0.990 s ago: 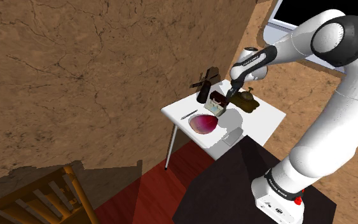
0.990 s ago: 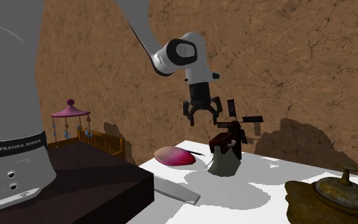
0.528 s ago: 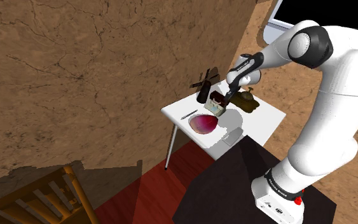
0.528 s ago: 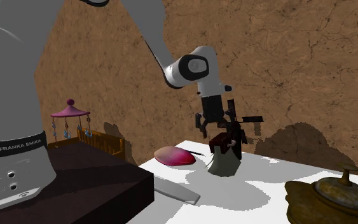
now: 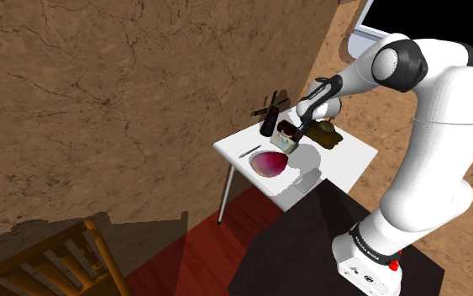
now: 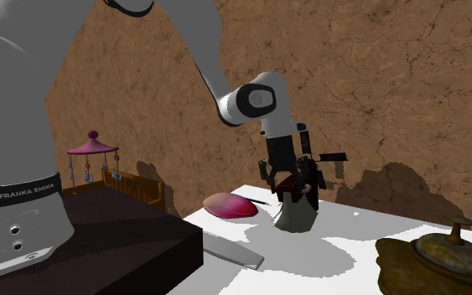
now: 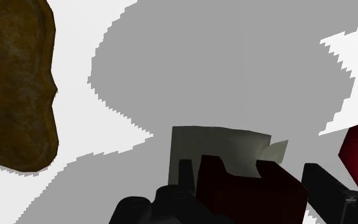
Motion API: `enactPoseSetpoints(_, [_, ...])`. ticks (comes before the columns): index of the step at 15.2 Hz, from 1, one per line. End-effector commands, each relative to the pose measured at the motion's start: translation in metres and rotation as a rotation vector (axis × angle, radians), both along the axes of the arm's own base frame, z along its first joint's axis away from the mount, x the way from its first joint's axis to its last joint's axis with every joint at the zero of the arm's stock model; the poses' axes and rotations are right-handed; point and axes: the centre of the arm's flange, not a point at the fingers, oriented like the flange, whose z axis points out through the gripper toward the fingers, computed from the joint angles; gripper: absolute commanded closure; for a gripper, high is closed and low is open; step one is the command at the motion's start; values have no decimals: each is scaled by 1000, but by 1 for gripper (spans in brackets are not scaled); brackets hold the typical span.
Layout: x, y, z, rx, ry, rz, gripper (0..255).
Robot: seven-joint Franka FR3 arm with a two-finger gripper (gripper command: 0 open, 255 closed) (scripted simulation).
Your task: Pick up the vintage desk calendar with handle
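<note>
Pincer point(image 6: 291, 180) has been lowered since 1 s ago onto the calendar point(image 6: 295, 218) on the worktop point(image 6: 376, 228). Fingers are held apart astride its dark-red top, w/ no grip yet. Closing is judged next.

White glossy arm point(image 5: 434, 143), dark joints point(image 5: 391, 64), black lettered band point(image 6: 14, 194).

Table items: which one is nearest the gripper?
The calendar, grey base with dark red top: the open gripper straddles that top. The pink rounded object, brass bell and dark windmill stand clear of it.
</note>
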Motion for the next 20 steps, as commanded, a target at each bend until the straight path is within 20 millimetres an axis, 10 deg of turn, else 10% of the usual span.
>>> enactPoseSetpoints(1, [1, 1, -1, 0, -1, 1, 255])
enactPoseSetpoints(8, [1, 1, -1, 0, -1, 1, 255])
enactPoseSetpoints(20, [1, 1, 63, 0, -1, 1, 255])
